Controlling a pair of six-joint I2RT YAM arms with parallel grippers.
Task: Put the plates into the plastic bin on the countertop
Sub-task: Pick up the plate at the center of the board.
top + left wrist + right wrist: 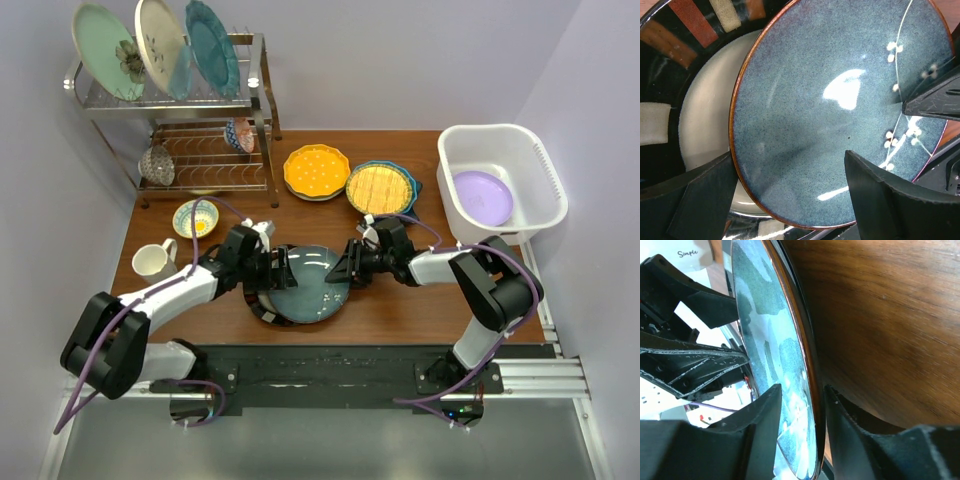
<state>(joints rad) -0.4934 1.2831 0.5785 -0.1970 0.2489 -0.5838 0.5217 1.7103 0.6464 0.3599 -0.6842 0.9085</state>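
The brown wooden table (400, 300) carries a white plastic rectangular bin (545, 175) at its far right corner, with a plain lilac plate (482, 196) lying inside. Mid-table, a speckled blue-grey plate with a rust rim (310, 283) overlaps a dark plate with a patterned rim (670, 75). Behind them sit a yellow scalloped plate (316, 171) and a yellow gridded plate with a blue rim (380, 187). The right gripper (347, 272) is closing on the blue-grey plate's right rim; the left gripper (278, 272) hangs over its left edge, fingers spread.
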